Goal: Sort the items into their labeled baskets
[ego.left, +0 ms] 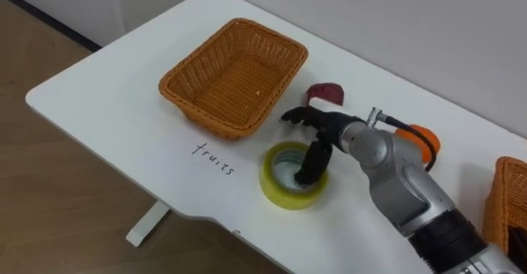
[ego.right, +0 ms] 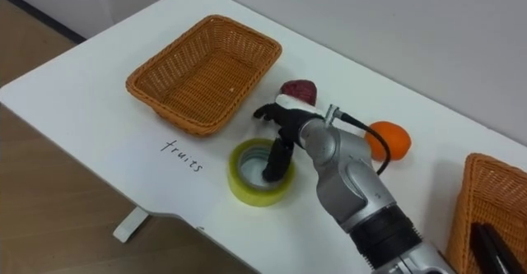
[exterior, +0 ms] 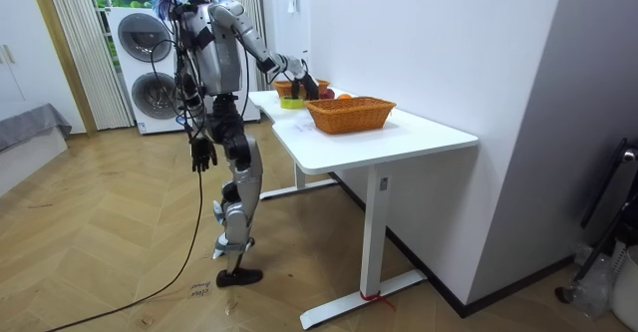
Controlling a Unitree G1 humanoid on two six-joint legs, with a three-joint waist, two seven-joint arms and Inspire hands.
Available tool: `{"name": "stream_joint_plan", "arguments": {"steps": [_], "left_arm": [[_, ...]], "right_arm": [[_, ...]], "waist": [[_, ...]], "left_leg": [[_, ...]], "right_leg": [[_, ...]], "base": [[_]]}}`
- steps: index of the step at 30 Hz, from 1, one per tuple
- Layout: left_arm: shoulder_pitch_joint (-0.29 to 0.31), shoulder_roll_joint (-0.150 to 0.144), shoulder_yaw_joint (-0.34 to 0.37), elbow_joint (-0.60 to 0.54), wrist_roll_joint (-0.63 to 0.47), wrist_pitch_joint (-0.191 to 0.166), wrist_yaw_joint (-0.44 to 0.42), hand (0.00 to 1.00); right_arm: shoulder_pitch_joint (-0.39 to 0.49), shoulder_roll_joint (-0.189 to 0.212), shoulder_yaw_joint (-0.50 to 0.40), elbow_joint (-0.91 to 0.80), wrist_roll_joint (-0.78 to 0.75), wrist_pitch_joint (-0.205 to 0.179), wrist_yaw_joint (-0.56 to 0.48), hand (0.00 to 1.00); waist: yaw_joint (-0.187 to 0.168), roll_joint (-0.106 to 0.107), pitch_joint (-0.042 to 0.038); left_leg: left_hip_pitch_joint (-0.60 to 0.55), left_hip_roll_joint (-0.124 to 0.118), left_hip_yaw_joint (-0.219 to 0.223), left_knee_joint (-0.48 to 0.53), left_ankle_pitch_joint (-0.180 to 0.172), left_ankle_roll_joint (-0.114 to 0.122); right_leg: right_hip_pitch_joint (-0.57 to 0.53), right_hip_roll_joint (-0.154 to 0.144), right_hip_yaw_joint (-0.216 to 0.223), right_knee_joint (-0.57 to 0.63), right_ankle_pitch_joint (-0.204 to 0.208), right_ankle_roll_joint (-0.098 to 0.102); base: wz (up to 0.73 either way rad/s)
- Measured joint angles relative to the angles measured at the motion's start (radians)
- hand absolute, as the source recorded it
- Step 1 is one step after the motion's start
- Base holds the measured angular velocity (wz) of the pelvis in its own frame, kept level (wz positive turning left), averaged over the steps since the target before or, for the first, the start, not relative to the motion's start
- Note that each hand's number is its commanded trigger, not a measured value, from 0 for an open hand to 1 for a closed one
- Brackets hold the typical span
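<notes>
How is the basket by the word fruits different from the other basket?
The basket by the writing is empty; the other basket has a dark thing in it. The basket by the writing sits to the robot's left, the other basket at its far right. Both are woven and orange-brown.

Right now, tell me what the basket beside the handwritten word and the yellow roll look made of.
The basket looks like woven wicker or rattan, going by its visible orange-brown weave, with a matte finish. The yellow roll is probably plastic adhesive tape, judging by its smooth, faintly shiny yellow side and paler inner core. The exact material stays open.
</notes>
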Motion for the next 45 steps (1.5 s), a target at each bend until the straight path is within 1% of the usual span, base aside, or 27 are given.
{"name": "stream_joint_plan", "arguments": {"steps": [2,5,6,10,11,14,18,23,31,34,36,38,40,41,43,44,45], "left_arm": [[-0.006,0.0,0.0,0.002,0.0,0.0,0.0,0.0],[-0.022,0.001,0.0,0.019,0.0,-0.002,0.005,0.0],[-0.031,0.001,0.0,0.036,-0.001,-0.002,0.009,0.0],[-0.051,0.003,0.0,0.062,-0.002,-0.005,0.024,0.0],[-0.055,0.007,0.0,0.065,-0.002,-0.01,0.029,0.0],[-0.063,0.012,-0.002,0.076,-0.002,-0.021,0.03,0.0],[-0.083,0.021,-0.004,0.097,-0.002,-0.032,0.034,0.0],[-0.084,0.023,-0.018,0.101,-0.002,-0.038,0.051,0.0],[-0.084,0.024,-0.018,0.123,-0.002,-0.048,0.065,0.0],[-0.083,0.027,-0.017,0.136,-0.001,-0.051,0.066,0.0],[-0.075,0.027,-0.013,0.137,0.0,-0.055,0.066,0.0],[-0.07,0.026,0.005,0.136,0.002,-0.064,0.065,0.0],[-0.062,0.023,0.025,0.136,0.008,-0.069,0.065,0.0],[-0.062,0.019,0.035,0.136,0.007,-0.07,0.065,0.0],[-0.059,0.014,0.04,0.141,-0.011,-0.073,0.067,0.0],[-0.059,0.014,0.04,0.146,-0.029,-0.076,0.067,0.0],[-0.056,0.014,0.04,0.146,-0.042,-0.083,0.067,0.0]], "right_arm": [[-0.002,0.001,0.001,0.0,-0.018,0.006,0.006,1.0],[-0.003,0.005,0.004,0.0,-0.032,0.013,0.03,1.0],[-0.004,0.008,0.004,0.0,-0.032,0.013,0.035,1.0],[-0.004,0.01,0.004,0.0,-0.031,0.013,0.041,1.0],[-0.004,0.011,0.004,-0.002,-0.029,0.012,0.048,1.0],[-0.005,0.011,0.004,-0.003,-0.028,0.011,0.058,1.0],[-0.006,0.012,0.004,-0.003,-0.028,0.01,0.066,1.0],[-0.006,0.012,0.004,-0.005,-0.028,0.01,0.07,1.0],[-0.007,0.01,0.002,-0.01,-0.016,0.01,0.072,1.0],[-0.006,0.009,0.001,-0.015,-0.001,0.008,0.075,1.0],[-0.006,0.003,0.001,-0.028,0.003,0.0,0.087,1.0],[-0.003,0.0,0.0,-0.046,0.003,-0.003,0.092,1.0],[0.003,-0.006,-0.005,-0.062,0.004,-0.014,0.099,1.0],[0.013,-0.015,-0.016,-0.085,0.004,-0.021,0.104,1.0],[0.013,-0.017,-0.041,-0.107,0.005,-0.033,0.104,1.0],[0.013,-0.022,-0.053,-0.129,0.007,-0.039,0.102,1.0],[0.013,-0.034,-0.063,-0.151,0.018,-0.044,0.099,1.0]], "waist": [[0.01,-0.004,-0.0026],[0.011,-0.011,-0.0073],[0.011,-0.012,-0.0075],[0.009,-0.017,-0.0058],[0.008,-0.02,-0.0042],[0.008,-0.023,-0.0032],[0.008,-0.029,0.0002],[0.008,-0.035,0.0017],[0.002,-0.035,0.0019],[-0.001,-0.035,0.0022],[-0.006,-0.031,0.0044],[-0.015,-0.029,0.0045],[-0.025,-0.022,0.0031],[-0.028,-0.015,0.0025],[-0.048,-0.003,0.0045],[-0.061,0.005,0.004],[-0.079,0.008,0.0002]], "left_leg": [[-0.001,0.0,0.0,-0.003,0.0,0.0],[0.002,0.001,0.0,0.001,0.0,0.0],[0.001,0.001,0.0,0.001,0.0,0.0],[0.001,0.001,0.001,0.0,0.0,0.0],[0.001,0.001,0.001,0.0,0.0,0.0],[0.001,0.001,0.006,-0.001,0.0,0.0],[0.001,0.001,0.01,-0.005,0.0,0.0],[0.001,0.002,0.011,-0.004,0.0,0.0],[0.001,0.001,0.011,-0.005,0.0,0.0],[0.002,0.002,0.015,-0.004,0.0,0.0],[0.002,0.002,0.019,-0.002,0.0,0.0],[-0.001,0.002,0.019,-0.001,0.0,0.0],[0.001,0.002,0.027,0.0,0.0,0.0],[0.002,0.002,0.037,-0.001,0.0,0.0],[0.0,0.002,0.042,0.001,0.0,0.001],[0.0,0.002,0.043,0.001,0.0,0.001],[0.001,0.002,0.044,0.001,0.0,0.001]], "right_leg": [[-0.002,0.0,0.001,0.0,0.0,0.0],[-0.002,0.001,0.008,0.0,0.0,0.0],[-0.002,0.001,0.012,0.0,0.0,0.0],[-0.003,0.001,0.016,0.0,0.0,0.0],[-0.003,0.001,0.016,0.0,0.0,0.0],[-0.004,0.001,0.02,0.0,0.0,0.0],[-0.005,0.001,0.026,0.0,0.0,0.0],[-0.005,0.001,0.026,0.0,0.0,0.0],[-0.005,0.001,0.025,0.0,0.0,0.0],[-0.006,0.001,0.031,0.0,0.0,0.0],[-0.009,0.0,0.033,0.0,0.0,0.0],[-0.014,0.0,0.037,0.0,0.0,0.0],[-0.016,0.001,0.044,0.0,0.0,0.0],[-0.017,0.0,0.053,0.0,0.0,0.0],[-0.02,0.0,0.054,0.0,0.0,0.0],[-0.021,-0.001,0.054,0.0,0.0,0.0],[-0.02,-0.001,0.055,0.0,0.0,0.0]], "base": [[0.0],[0.0],[0.0],[0.0],[0.0],[-0.04],[-0.03],[0.0],[0.0],[-0.05],[-0.05],[0.0],[-0.08],[-0.13],[-0.09],[0.0],[0.0]]}}
